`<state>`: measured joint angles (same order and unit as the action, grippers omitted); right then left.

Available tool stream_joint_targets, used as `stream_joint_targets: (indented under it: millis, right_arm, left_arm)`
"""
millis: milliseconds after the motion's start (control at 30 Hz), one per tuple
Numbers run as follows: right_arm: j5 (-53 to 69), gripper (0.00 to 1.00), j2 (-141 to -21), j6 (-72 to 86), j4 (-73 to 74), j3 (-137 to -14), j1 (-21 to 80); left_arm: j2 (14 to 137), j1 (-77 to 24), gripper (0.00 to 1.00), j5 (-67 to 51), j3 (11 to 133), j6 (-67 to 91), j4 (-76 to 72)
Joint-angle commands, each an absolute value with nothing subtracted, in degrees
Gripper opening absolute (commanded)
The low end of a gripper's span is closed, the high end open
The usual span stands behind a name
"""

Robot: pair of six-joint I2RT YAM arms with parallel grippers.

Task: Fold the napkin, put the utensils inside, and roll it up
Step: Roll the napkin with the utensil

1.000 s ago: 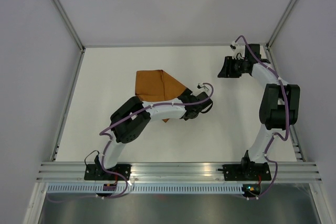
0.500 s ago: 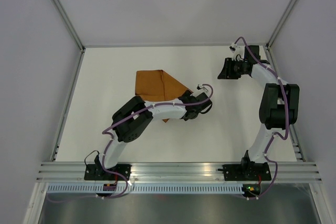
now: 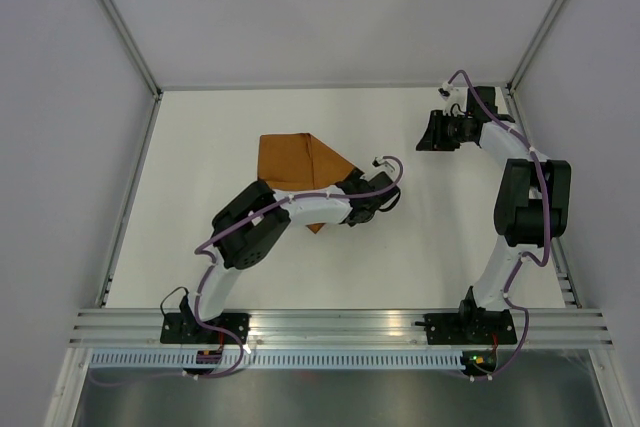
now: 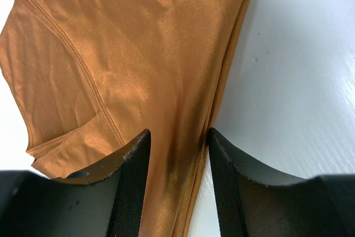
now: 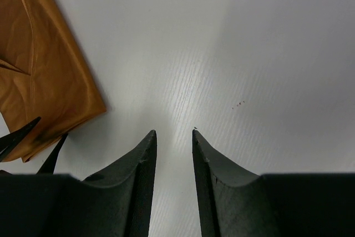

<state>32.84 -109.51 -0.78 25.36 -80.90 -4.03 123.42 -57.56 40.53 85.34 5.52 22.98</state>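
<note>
The rust-orange napkin (image 3: 293, 161) lies folded on the white table, left of centre. My left gripper (image 3: 346, 191) sits low at its right edge. In the left wrist view the napkin's (image 4: 138, 54) folded edge runs between the jaws of the left gripper (image 4: 177, 134), which stand apart, open, one over the cloth and one over bare table. My right gripper (image 3: 428, 132) hovers at the back right, open, and in its own view the right gripper (image 5: 173, 132) has only table between its fingers. The napkin's corner (image 5: 44, 70) shows at the left of that view. The utensils are out of view.
White enclosure walls and metal frame posts (image 3: 135, 47) bound the table on three sides. A rail (image 3: 340, 325) runs along the near edge with both arm bases bolted to it. The left gripper's dark fingertips (image 5: 22, 134) show at the lower left of the right wrist view.
The left wrist has slid slightly left and farther onto the napkin's right edge. The right arm has hardly moved.
</note>
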Motion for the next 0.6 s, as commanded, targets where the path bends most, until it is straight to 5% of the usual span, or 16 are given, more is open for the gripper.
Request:
stream_joint_targets:
  millis: [0,567]
  right_arm:
    - [34.45,0.38,-109.25,-0.62,25.14,-81.21,-4.39]
    - [35.42,0.34,-109.34,-1.32,27.24,-82.71,-4.31]
  left_arm:
    - [127.18,-56.51,0.52,34.72,82.53,3.69,23.38]
    - [128.06,-53.79,0.41,22.16,79.63,2.11,22.33]
